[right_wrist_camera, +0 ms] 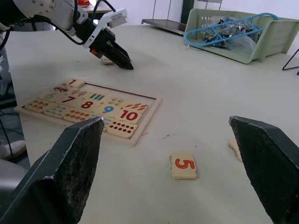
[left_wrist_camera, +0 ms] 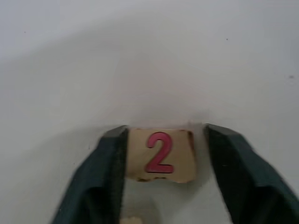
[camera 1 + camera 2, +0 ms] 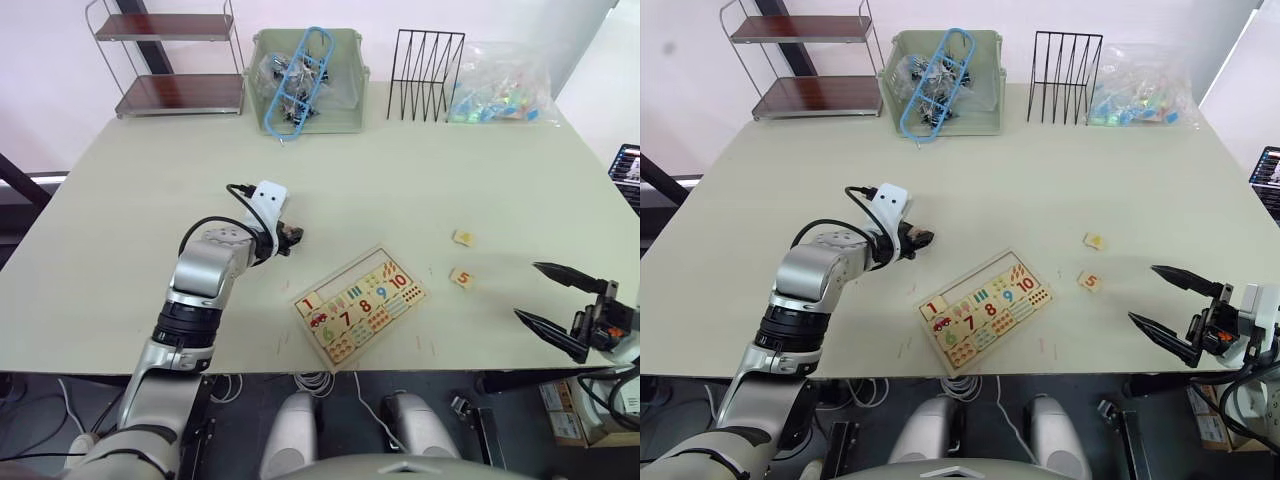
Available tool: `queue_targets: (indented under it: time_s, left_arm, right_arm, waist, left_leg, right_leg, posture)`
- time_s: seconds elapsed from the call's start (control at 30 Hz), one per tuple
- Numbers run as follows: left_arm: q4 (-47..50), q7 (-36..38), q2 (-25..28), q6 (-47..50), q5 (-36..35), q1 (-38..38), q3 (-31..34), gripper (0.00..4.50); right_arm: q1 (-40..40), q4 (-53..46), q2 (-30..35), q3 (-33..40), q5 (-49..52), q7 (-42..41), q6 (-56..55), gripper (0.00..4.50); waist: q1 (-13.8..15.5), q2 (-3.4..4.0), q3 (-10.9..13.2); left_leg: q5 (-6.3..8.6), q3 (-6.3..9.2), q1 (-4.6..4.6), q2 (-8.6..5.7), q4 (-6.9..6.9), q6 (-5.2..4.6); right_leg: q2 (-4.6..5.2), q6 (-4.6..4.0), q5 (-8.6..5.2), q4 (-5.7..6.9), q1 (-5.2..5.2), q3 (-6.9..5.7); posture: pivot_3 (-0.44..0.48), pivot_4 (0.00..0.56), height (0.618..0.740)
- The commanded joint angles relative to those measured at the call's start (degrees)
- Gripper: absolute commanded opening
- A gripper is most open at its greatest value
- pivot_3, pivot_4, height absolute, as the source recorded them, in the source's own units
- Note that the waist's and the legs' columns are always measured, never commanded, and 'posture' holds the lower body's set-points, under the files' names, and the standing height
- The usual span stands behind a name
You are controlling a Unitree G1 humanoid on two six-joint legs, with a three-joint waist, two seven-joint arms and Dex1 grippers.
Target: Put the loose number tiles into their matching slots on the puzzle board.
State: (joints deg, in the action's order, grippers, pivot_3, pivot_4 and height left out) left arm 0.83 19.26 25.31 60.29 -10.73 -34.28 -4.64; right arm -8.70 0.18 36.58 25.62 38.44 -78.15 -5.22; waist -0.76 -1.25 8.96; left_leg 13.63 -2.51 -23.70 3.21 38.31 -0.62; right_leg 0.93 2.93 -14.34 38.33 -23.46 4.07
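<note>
Closing around the 2 tile (image 2: 160, 155), the left pincer (image 3: 290, 238) sat near the board (image 3: 361, 304); the right pincer (image 3: 548, 297) gaped wide.

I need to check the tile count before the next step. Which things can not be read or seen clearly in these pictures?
- Tile beyond tile 5: digit too small in the eye views; cut off by the right gripper's finger in the right wrist view.
- Left gripper around tile 2: finger contact unclear.
- Board: bare slots too small to count.
</note>
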Motion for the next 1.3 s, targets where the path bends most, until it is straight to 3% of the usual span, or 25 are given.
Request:
queue_targets:
  time_s: [0.03,0.33,0.7,0.87,1.07,1.3]
  left_arm:
    - [1.48,-0.99,0.17,0.56,1.41,0.33,-0.47,1.45]
    - [12.13,-4.23,-3.47,3.61,-0.73,2.25,5.12,1.45]
    - [34.61,-8.66,-3.4,19.81,-0.76,11.35,14.64,1.45]
    - [42.42,-11.85,-7.49,25.72,0.58,18.1,18.31,1.45]
    - [46.95,-14.53,-10.64,25.46,2.16,26.71,18.28,1.45]
    - [50.14,-16.94,-16.0,25.51,3.07,31.14,16.59,1.45]
  right_arm:
    - [0.06,-0.94,0.11,1.35,0.95,0.29,-0.81,4.5]
    - [2.53,-0.14,0.49,-0.07,0.75,0.02,-0.02,4.5]
    - [4.92,1.39,1.62,-1.59,2.7,-5.42,1.56,4.5]
    - [4.75,0.53,2.18,-2.02,2.87,-7.82,2.09,4.5]
    - [5.47,-1.33,2.94,-2.43,3.43,-7.73,4.44,4.5]
    - [5.94,-2.97,3.2,-2.59,3.34,-6.91,6.06,4.5]
  waist:
    - [-0.05,0.0,0.0]
    - [-0.03,-0.02,0.02]
    - [-0.07,-0.03,0.02]
    - [-0.05,-0.03,0.02]
    - [-0.05,-0.05,0.03]
    - [-0.04,-0.05,0.02]
  left_leg:
    - [0.0,0.0,0.0,0.0,0.0,0.0]
    - [0.0,0.0,-0.05,0.0,0.0,0.0]
    - [0.0,0.04,-0.04,0.0,-0.01,0.0]
    - [0.0,0.04,-0.03,0.0,-0.01,0.0]
    - [0.0,0.07,-0.02,0.0,0.0,0.0]
    - [0.0,0.05,-0.01,-0.01,0.0,0.0]
  right_leg:
    - [0.0,0.0,0.0,0.0,0.0,0.0]
    - [0.01,-0.01,0.0,-0.01,-0.01,0.0]
    - [0.03,-0.01,0.0,-0.01,-0.01,-0.02]
    - [0.03,-0.01,0.0,-0.01,0.0,-0.02]
    - [0.04,-0.03,0.0,0.0,0.0,-0.04]
    - [0.05,-0.05,-0.01,-0.01,0.01,-0.02]
  posture:
    - [0.0,0.15,0.74]
    - [0.0,0.15,0.74]
    - [0.0,0.15,0.74]
    - [0.0,0.15,0.74]
    - [0.0,0.15,0.74]
    - [0.0,0.15,0.74]
